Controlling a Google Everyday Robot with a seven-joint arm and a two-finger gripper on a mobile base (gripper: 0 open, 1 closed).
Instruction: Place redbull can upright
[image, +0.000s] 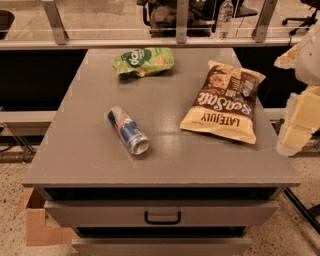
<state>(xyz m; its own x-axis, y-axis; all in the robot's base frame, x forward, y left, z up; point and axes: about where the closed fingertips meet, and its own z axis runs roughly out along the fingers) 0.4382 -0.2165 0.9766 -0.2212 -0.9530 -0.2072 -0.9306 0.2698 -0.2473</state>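
Though sideways, metal can (128, 131); gripper (294, 136) right.

Green chip bag (143, 61), tan chip bag (223, 102), grey table (80, 150), cardboard box (37, 226)

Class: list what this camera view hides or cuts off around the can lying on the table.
- Gripper: camera view, beside the right side of the table, partly cut off by the picture's right edge.
- Redbull can: lies on its side, so its underside is hidden against the table.
- Drawer: inside hidden behind its front.
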